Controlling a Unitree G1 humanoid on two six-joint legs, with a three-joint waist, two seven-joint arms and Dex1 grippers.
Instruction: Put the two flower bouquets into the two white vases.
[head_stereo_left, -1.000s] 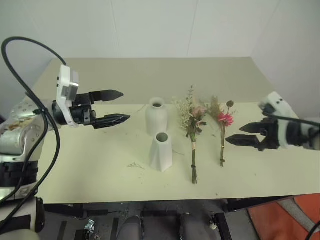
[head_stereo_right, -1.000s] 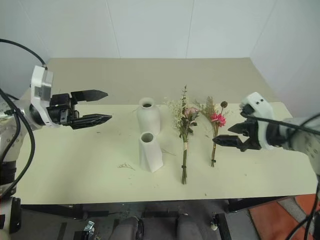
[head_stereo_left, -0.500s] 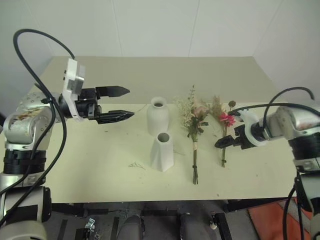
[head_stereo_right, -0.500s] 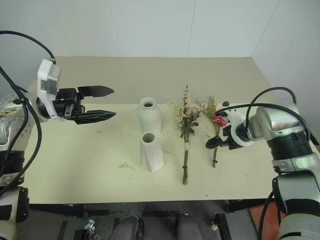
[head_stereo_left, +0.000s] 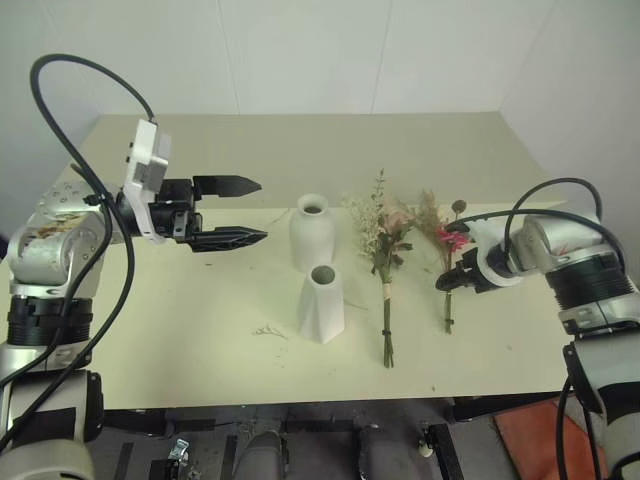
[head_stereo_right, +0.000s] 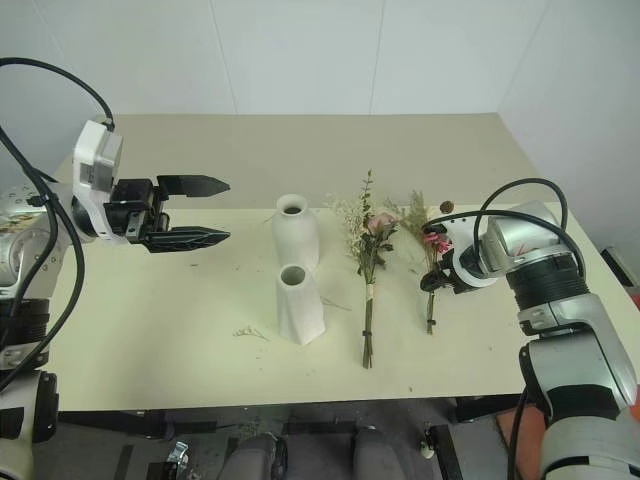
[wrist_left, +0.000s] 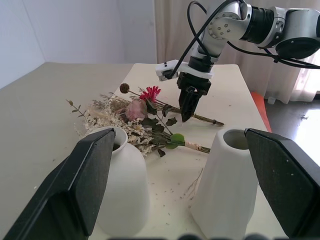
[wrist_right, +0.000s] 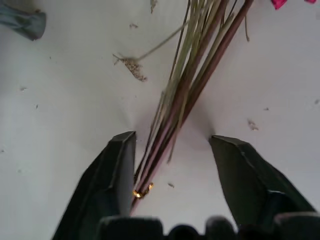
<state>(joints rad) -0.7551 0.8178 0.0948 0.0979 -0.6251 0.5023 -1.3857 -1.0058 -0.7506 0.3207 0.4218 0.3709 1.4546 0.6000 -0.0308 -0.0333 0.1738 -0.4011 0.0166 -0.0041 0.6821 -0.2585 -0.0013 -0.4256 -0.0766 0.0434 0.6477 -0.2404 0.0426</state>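
Two white vases stand mid-table, a rounded bottle-shaped vase (head_stereo_left: 311, 232) behind an angular vase (head_stereo_left: 322, 303). To their right lie the two bouquets: a fuller bunch (head_stereo_left: 386, 250) with pale roses and white sprigs, and a thin bunch (head_stereo_left: 447, 250) with a bright pink flower. My right gripper (head_stereo_left: 447, 281) points down onto the thin bunch's stems (wrist_right: 185, 100). Its fingers (wrist_right: 117, 170) straddle them, open, and one finger touches the stems. My left gripper (head_stereo_left: 250, 210) hovers open and empty in the air left of the vases, pointing toward them.
Bits of dried sprig (head_stereo_left: 266, 330) lie on the beige table (head_stereo_left: 180, 330) left of the angular vase. The table's front edge runs close below the stem ends. White walls close off the back and right.
My right gripper has come down and in from the right onto the thin bunch's stems, and its jaws have narrowed around them. My left gripper has stayed in place.
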